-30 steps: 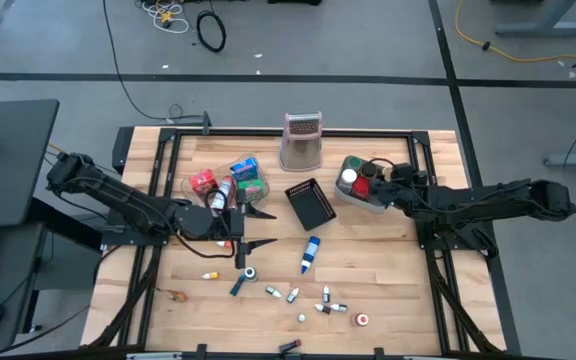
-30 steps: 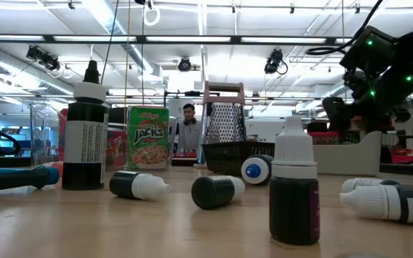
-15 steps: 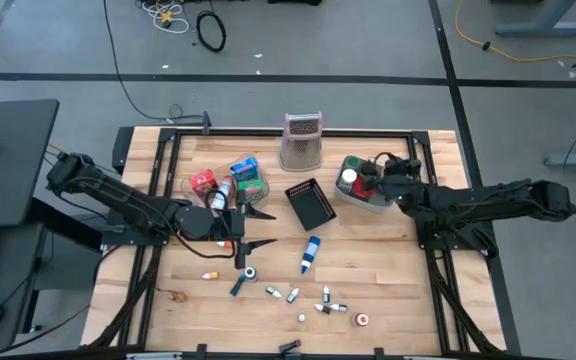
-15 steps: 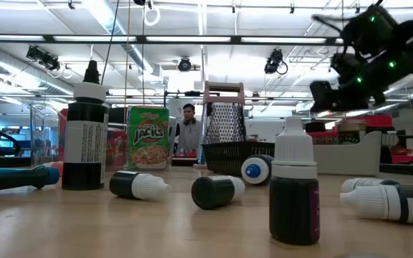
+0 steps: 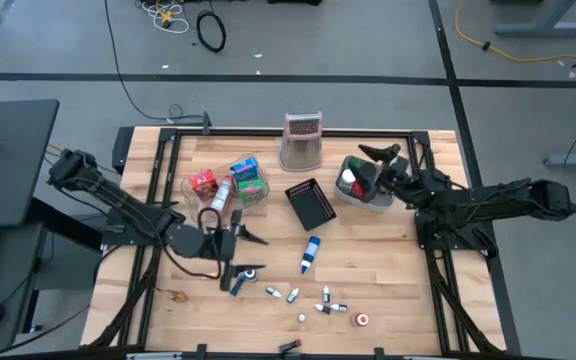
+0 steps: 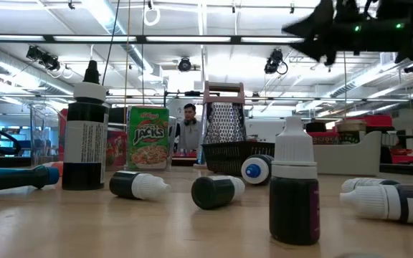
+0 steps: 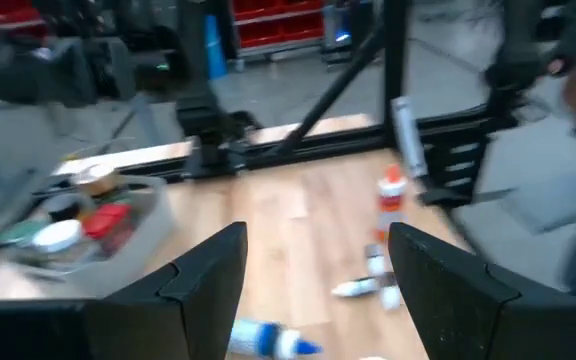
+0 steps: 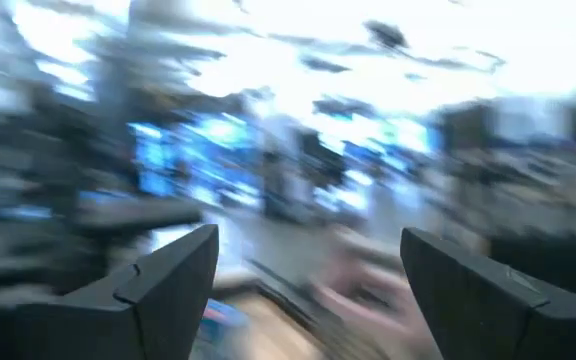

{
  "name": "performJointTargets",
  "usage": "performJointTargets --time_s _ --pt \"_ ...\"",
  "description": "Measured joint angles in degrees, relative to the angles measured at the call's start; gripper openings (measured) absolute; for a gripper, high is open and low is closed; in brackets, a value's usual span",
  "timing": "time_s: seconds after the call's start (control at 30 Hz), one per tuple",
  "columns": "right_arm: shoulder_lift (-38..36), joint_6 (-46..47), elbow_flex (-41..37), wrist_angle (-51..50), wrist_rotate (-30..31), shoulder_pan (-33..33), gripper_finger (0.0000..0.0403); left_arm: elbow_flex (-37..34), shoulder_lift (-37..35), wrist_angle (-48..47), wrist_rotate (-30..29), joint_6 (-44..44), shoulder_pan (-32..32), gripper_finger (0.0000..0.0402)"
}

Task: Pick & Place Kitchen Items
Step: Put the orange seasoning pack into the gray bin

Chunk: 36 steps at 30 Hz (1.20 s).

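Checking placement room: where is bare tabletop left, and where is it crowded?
Bare wood lies between the blue-white bottle and the table's right edge, below the grey bin. Crowded: vials along the front, and packets beside the black basket.

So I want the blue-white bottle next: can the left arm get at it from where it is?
Probably yes. The left pincer is open and empty, and the blue-white bottle lies flat on bare wood close beside it, with nothing between them; the black mesh basket sits farther back.

Blue-white bottle (image 5: pixel 310 253) lying mid-table; small vials (image 5: pixel 293 295) scattered along near side; red packet (image 5: pixel 202 181) and green-blue packets (image 5: pixel 249 174) clustered far left.
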Motion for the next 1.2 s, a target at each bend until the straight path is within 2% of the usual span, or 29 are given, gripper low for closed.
performJointTargets --time_s 0.1,0.2,0.3,0.4,0.47,0.57,0.67,0.77,0.87,1.07,1.2 --pt "0.0 -0.3 0.0 4.8 -9.1 0.0 0.0325 0.0 -0.1 0.0 3.2 -2.5 -1.9 0.0252" --pt "0.0 -0.6 0.0 8.4 -12.5 0.0 0.0325 0.0 0.0 0.1 6.6 -5.1 -3.1 0.0252" --pt "0.0 -2.3 0.0 9.7 -12.6 0.0 0.0325 0.0 0.0 -0.3 9.3 -8.2 -3.8 0.0252" --pt "0.0 -5.7 0.0 9.6 -11.4 0.0 0.0325 0.0 0.0 -2.5 8.7 -8.0 -4.1 0.0252" --pt "0.0 -7.7 0.0 9.6 -10.7 -0.1 0.0325 0.0 0.0 -7.1 9.3 -9.4 -4.2 0.0252" --pt "0.0 -9.6 0.0 9.6 -10.7 -0.1 0.0325 0.0 0.0 -15.5 11.5 -16.2 -4.7 0.0252" --pt "0.0 -11.1 0.0 9.4 -10.7 -0.1 0.0325 0.0 0.0 -21.5 16.0 -20.6 -6.2 0.0252" --pt "0.0 -11.9 0.0 9.4 -10.7 -0.1 0.0325 0.0 0.0 -28.5 16.6 -23.3 -8.1 0.0252" --pt "0.0 -11.8 0.0 9.1 -10.7 -0.1 0.0325 0.4 0.0 -36.6 17.4 -29.6 -9.2 0.0252" --pt "0.0 -11.8 0.0 7.7 -10.7 -0.1 0.0325 0.6 0.0 -50.7 25.8 -39.2 -11.9 0.0252" --pt "0.0 -10.5 0.0 6.6 -10.7 -0.1 0.0325 0.5 0.3 -55.2 30.9 -43.7 -15.1 0.0251"
